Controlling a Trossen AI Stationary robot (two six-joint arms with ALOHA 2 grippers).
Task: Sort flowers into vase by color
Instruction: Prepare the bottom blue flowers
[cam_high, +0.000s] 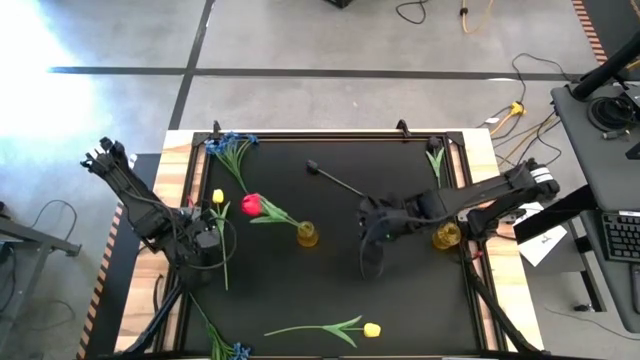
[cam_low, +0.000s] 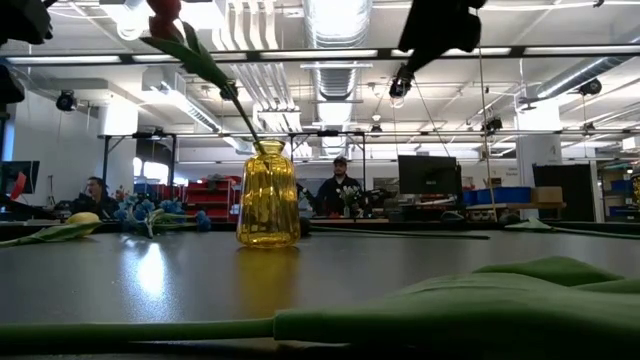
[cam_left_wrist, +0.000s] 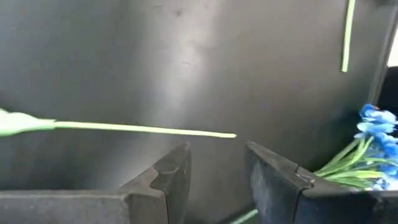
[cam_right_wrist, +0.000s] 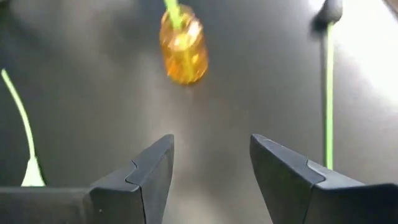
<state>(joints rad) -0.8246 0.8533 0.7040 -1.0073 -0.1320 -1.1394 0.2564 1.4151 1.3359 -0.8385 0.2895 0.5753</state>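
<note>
A red tulip (cam_high: 250, 205) stands with its stem in a yellow glass vase (cam_high: 307, 234) at mid-table and leans over the rim toward the left; both also show in the low view, the vase (cam_low: 267, 195) upright. A second yellow vase (cam_high: 446, 236) stands by the right arm. My left gripper (cam_high: 203, 255) is open and empty above the table (cam_left_wrist: 217, 149), beside a yellow tulip (cam_high: 218, 197) that lies flat. My right gripper (cam_high: 368, 232) is open and empty (cam_right_wrist: 211, 140), right of the first vase (cam_right_wrist: 182, 43).
Blue sprays lie at the far left (cam_high: 230, 145) and the near left edge (cam_high: 235, 350). A yellow tulip (cam_high: 371, 329) lies near the front edge; its stem end shows in the left wrist view (cam_left_wrist: 233, 134). A dark-headed stem (cam_high: 335, 180) lies behind the right gripper. People sit beyond the table.
</note>
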